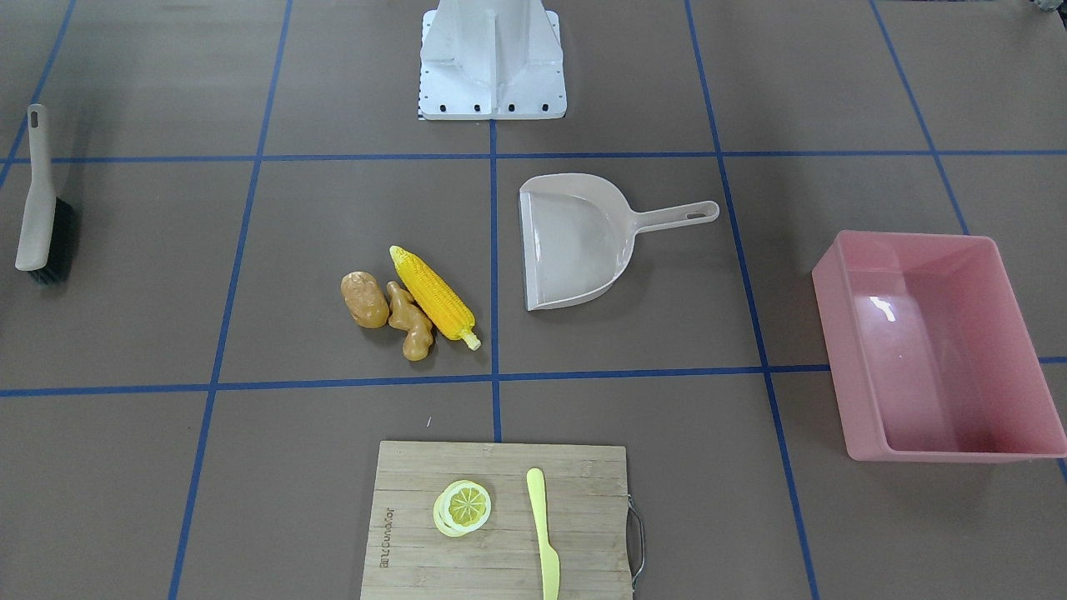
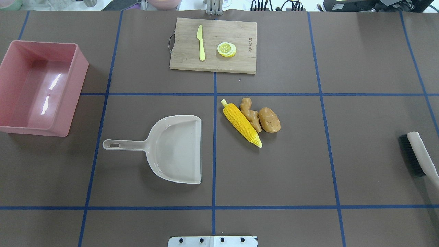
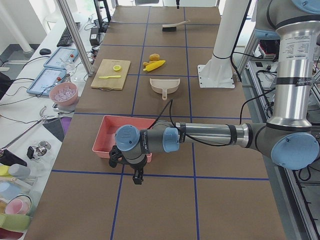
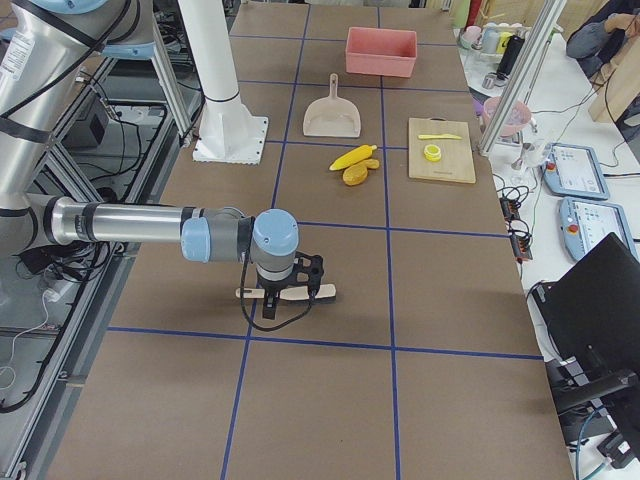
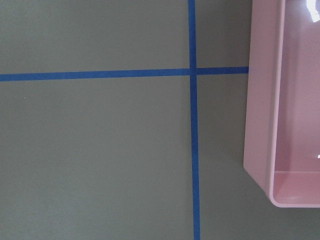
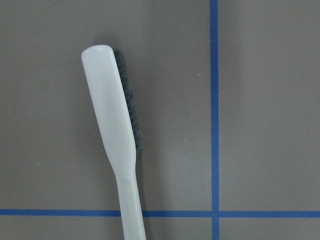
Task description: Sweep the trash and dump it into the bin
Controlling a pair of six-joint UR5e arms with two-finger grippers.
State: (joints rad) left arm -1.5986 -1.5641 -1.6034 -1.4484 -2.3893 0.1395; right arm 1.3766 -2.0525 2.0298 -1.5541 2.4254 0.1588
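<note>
The trash lies together mid-table: a yellow corn cob, a tan ginger root and a brown potato. The beige dustpan lies next to them, its mouth facing the corn. The pink bin stands empty at the table's left end and also shows in the left wrist view. My left gripper hangs over the table just off the bin's outer end. My right gripper hovers over the brush. Both are wide open.
A wooden cutting board with a lemon slice and a yellow knife lies on the far side from the robot's base. The brush lies at the table's right end.
</note>
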